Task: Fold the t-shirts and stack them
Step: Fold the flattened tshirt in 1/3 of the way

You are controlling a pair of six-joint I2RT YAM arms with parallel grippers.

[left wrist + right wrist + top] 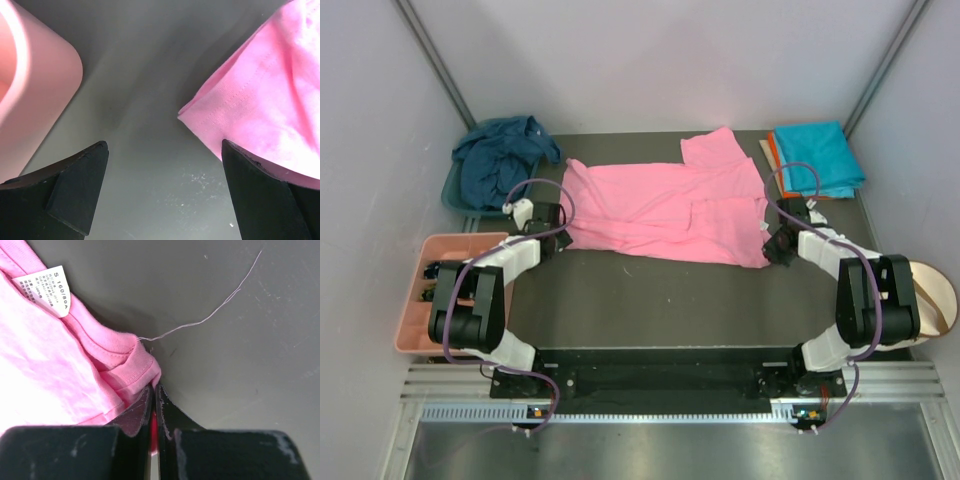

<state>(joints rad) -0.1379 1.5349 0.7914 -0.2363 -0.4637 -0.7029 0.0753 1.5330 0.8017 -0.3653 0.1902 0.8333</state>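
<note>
A pink shirt (665, 210) lies spread flat across the middle of a dark table (650, 300), its length running left to right. The right gripper (154, 390) is clamped on the shirt's ribbed collar edge at its near right corner, with pink cloth pinched between the closed fingers. A white size label (47, 290) shows inside the collar, and a loose thread (210, 315) trails from it over the table.

The left gripper (165, 150) sits at the shirt's near left corner with its jaws wide apart and holding nothing. The hem corner lies between the fingers, close to the right one.

A salmon tray (415, 300) sits beneath the left arm. At the far left, a crumpled navy shirt (500, 160) is heaped in a teal basin (453, 195). At the far right, a folded turquoise shirt (818, 158) rests on an orange shirt (773, 152), of which only an edge shows.
</note>
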